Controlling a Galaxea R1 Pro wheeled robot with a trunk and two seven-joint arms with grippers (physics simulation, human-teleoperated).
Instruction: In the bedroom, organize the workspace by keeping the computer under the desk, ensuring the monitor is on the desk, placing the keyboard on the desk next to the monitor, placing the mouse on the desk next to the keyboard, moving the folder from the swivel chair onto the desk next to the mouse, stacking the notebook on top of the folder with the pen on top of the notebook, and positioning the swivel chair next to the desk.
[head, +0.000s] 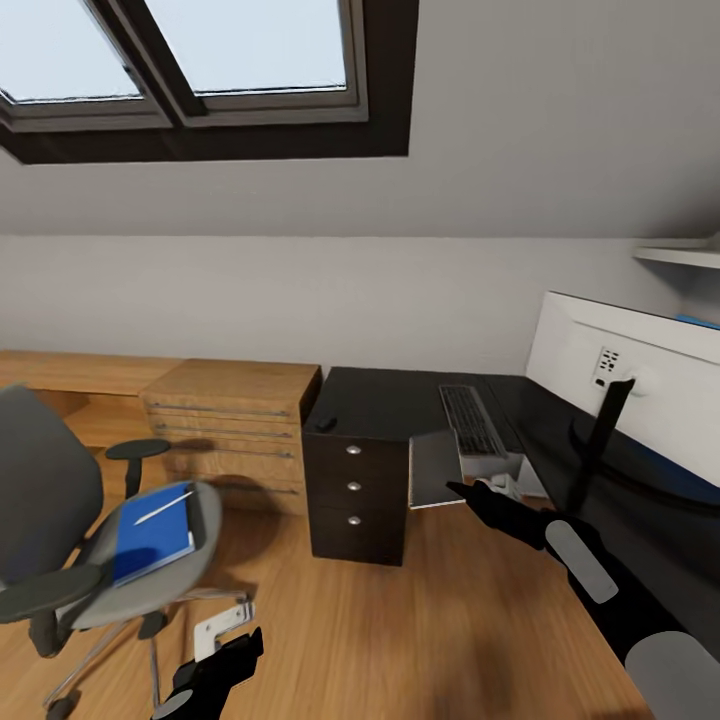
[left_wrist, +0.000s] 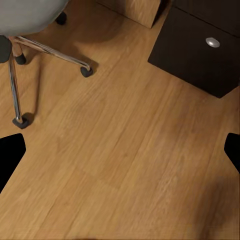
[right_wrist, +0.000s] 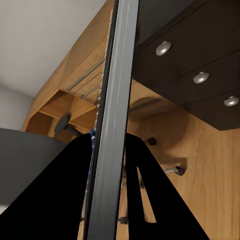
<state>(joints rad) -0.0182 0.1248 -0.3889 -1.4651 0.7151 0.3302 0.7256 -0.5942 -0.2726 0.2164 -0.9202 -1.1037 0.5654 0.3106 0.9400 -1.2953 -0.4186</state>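
I held the flat grey folder (head: 435, 468) clamped in the right gripper (head: 462, 490) mid-frame; left gripper (head: 222, 668) jaws wide; blue notebook (head: 152, 532) remained on the grey swivel chair (head: 50, 490).

You had a skylight (head: 180, 60) overhead. A wooden dresser (head: 235, 425) stood on the wood floor (head: 430, 620), near a wall shelf (head: 680, 255).

attic bedroom (skylight (head: 180, 60)), desk (head: 400, 400), swivel chair (head: 60, 520)
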